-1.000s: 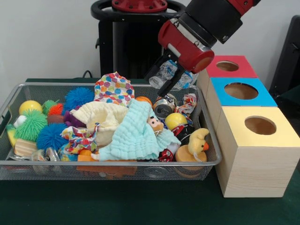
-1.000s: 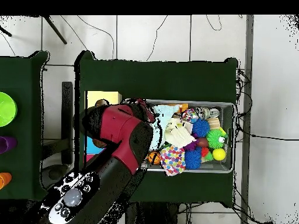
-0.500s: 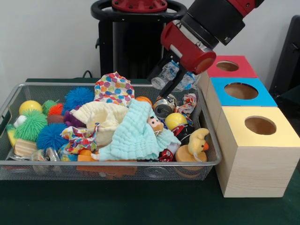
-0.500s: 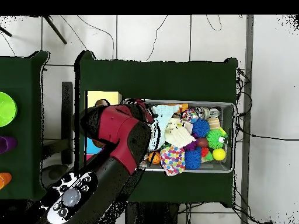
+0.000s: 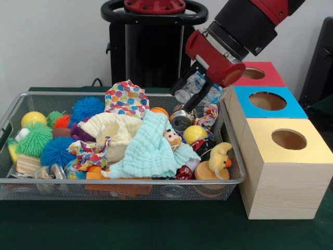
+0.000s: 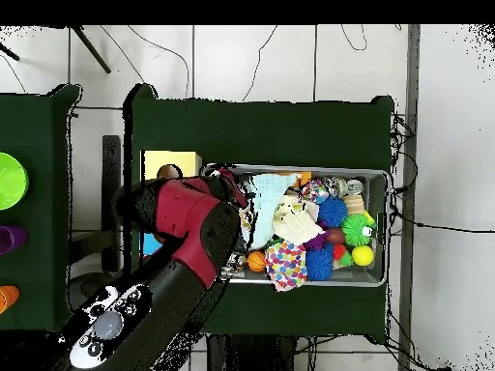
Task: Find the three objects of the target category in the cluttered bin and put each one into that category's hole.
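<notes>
My gripper hangs above the right end of the wire bin, shut on a crushed clear plastic bottle. The bottle is lifted clear of the clutter and sits just left of the red-topped box. The blue-topped box and the yellow-topped box stand in a row in front of it, each with a round hole. A crushed can lies in the bin right under the bottle. In the overhead view the red arm covers the gripper and the bottle.
The bin holds a mint cloth, a polka-dot cloth, a cream cloth, spiky balls, a yellow ball and a duck toy. The overhead view shows the yellow box beside the bin.
The gripper has carried the bottle a little to the right and slightly down, closer to the red-topped box. The bin's contents have not moved.
</notes>
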Controlling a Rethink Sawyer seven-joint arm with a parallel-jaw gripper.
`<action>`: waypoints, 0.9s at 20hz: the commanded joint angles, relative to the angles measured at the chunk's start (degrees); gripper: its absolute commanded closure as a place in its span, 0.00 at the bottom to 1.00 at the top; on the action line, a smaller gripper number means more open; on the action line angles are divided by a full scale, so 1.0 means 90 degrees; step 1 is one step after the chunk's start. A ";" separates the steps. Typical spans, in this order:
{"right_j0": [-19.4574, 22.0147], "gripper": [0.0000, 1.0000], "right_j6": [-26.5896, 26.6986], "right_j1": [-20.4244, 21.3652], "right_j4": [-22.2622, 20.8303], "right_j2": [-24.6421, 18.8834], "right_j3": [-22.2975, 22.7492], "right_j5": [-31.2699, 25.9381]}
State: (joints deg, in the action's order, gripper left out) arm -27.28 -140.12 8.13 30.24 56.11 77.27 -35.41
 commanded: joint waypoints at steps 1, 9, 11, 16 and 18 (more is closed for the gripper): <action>-0.0161 1.00 -0.2116 -0.0320 0.0228 -0.0314 -0.0089 -0.1080; -0.0373 1.00 -0.2376 -0.0407 0.0208 -0.0235 -0.0147 -0.1221; -0.0412 1.00 -0.2434 -0.0421 0.0205 -0.0218 -0.0159 -0.1251; -0.0390 1.00 -0.2491 -0.0459 0.0185 -0.0234 -0.0158 -0.1203; -0.0404 1.00 -0.2528 -0.0467 0.0185 -0.0233 -0.0155 -0.1197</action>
State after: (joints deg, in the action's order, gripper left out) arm -31.68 -145.69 6.14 30.26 56.48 77.24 -40.02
